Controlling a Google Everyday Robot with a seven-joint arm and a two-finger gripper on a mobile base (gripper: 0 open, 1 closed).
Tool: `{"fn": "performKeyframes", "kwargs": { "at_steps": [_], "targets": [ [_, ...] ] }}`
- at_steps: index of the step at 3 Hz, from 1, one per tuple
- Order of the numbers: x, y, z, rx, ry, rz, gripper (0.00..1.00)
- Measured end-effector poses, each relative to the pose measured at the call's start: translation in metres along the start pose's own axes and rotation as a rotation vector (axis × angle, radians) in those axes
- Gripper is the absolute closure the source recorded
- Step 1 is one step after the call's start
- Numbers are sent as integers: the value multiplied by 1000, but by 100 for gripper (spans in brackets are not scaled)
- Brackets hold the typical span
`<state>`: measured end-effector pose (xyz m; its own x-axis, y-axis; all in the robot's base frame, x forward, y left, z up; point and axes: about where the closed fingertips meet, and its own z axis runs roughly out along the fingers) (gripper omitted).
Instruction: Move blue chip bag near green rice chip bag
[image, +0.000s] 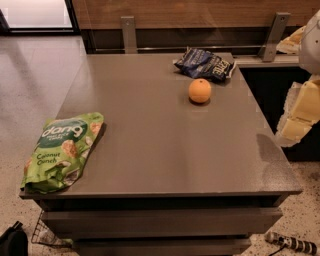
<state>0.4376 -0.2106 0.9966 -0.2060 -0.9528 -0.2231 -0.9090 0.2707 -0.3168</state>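
Blue bag (205, 64) lies crumpled at the far edge of the table (160, 145), right of centre, flat on the top with nothing on it. Orange (200, 90) sits just nearer than it, close but apart. Green bag (61, 150) lies flat at the near left corner, its lower end reaching the table edge. It is well apart from the blue bag, with most of the tabletop between them. Task looks not yet begun: the bags are at opposite corners. Gripper (299, 114) hangs off the table's right side, pale, partly cut by the frame edge, well apart from the blue bag. It touches nothing that shows, and nothing is seen in it. Open or closed: open. Judgement: it sits clear of the top, leaving the reach to the far bag unobstructed. The orange lies close to the path toward the green bag and could get knocked.
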Motion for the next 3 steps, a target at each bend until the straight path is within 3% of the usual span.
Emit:
{"fn": "performKeyframes", "kwargs": {
  "at_steps": [1,2,3],
  "targets": [
    [0,0,0,0,0,0,0],
    [13,-21,-1,34,-44,74,0],
    [45,-61,-2,109,-151,209,0]
  ]
}}
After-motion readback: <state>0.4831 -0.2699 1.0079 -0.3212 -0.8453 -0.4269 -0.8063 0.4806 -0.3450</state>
